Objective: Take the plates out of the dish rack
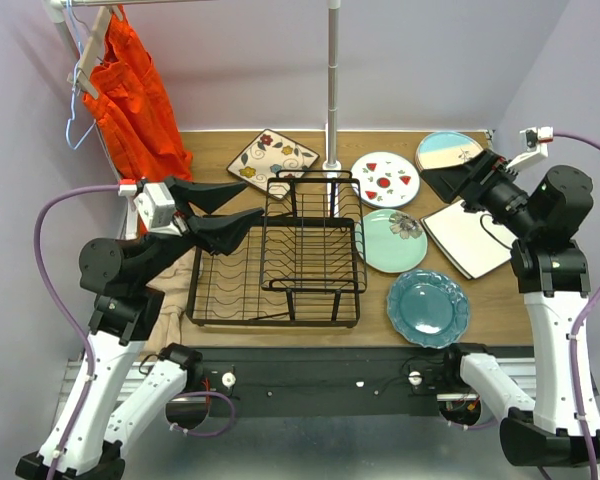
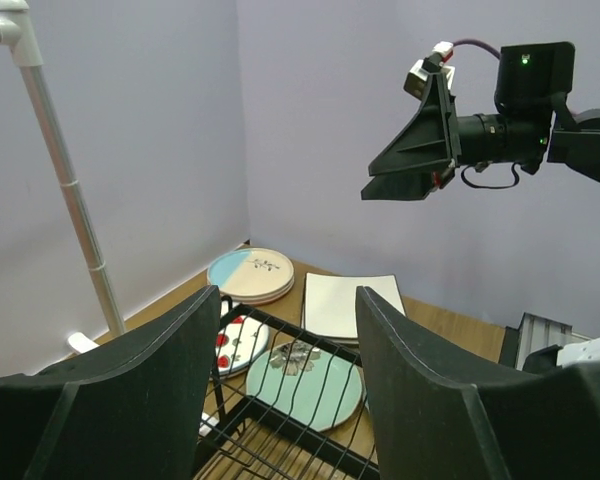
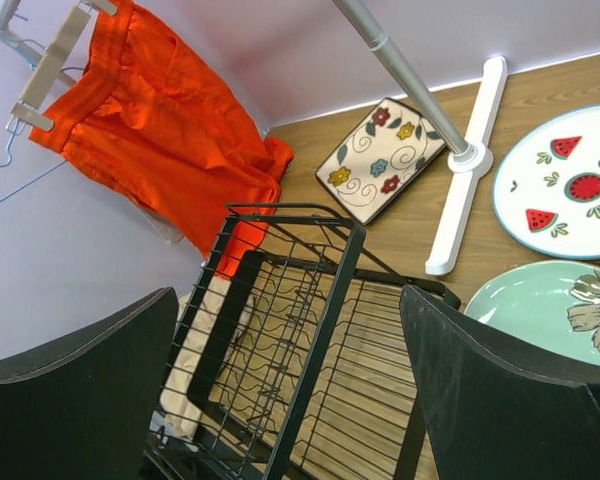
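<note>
While the dish rack point(image 1: 276, 262) stands unloaded at the middle of the desk point(image 1: 500, 300), a square flower-print plate point(image 1: 273, 156) is shown lying flat behind it. A red-fruit plate point(image 1: 385, 179), mint floral plate point(image 1: 392, 240), dark teal plate point(image 1: 427, 307), square white plate point(image 1: 470, 238) and cream-and-blue plate point(image 1: 446, 150) lie to its right. The left hand point(image 1: 252, 205) is held part open and empty above the rack's left end; the right hand point(image 1: 438, 186) is spread wide and empty above the last two.
</note>
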